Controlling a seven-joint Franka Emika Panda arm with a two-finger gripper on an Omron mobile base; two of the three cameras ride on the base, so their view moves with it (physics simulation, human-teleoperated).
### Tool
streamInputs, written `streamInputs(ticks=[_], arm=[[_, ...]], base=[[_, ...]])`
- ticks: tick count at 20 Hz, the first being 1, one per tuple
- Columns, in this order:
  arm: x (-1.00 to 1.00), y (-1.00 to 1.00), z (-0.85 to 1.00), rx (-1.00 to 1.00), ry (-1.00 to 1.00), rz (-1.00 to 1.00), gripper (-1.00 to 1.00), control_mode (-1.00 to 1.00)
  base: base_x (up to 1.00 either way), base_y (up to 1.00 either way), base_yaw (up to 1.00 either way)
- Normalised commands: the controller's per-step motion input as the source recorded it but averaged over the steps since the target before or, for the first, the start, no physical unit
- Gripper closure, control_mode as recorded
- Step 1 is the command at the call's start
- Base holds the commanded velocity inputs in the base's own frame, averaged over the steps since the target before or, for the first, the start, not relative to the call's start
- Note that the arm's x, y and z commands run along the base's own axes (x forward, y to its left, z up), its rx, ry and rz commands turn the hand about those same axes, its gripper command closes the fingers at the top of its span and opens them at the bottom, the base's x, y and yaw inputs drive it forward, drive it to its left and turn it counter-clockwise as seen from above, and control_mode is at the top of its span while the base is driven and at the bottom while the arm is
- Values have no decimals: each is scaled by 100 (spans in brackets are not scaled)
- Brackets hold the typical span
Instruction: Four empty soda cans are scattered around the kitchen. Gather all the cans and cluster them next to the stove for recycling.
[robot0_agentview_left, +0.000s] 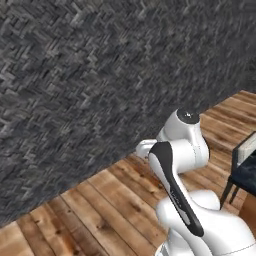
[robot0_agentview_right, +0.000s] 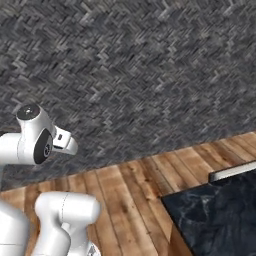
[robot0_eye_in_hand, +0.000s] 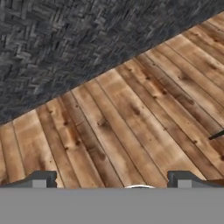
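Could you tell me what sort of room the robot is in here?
Probably an indoor room, likely a kitchen edge: wood plank floor, a dark herringbone-tiled wall, and a dark marbled countertop.

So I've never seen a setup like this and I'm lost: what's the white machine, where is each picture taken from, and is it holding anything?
The white machine is a robot arm on a base that drives. Two pictures come from cameras behind it, on its left and right; the third looks along its gripper, whose jaws stand wide open and hold nothing. It faces a dark herringbone wall over a wooden plank floor. A dark marble counter corner shows in the right base view, a dark chair in the left one.
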Motion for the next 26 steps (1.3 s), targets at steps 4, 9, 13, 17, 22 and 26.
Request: streamInputs(ticks=[4, 9, 13, 17, 22, 26], arm=[[0, 0, 0, 0, 0, 0, -100, 100], [0, 0, 0, 0, 0, 0, -100, 100], [0, 0, 0, 0, 0, 0, -100, 100], [0, 0, 0, 0, 0, 0, -100, 100], [0, 0, 0, 0, 0, 0, -100, 100], [0, 0, 0, 0, 0, 0, -100, 100]], base=[[54, 28, -44], [55, 28, -40], [57, 26, -34], [56, 21, -31], [49, 18, -41], [43, 16, -49]])
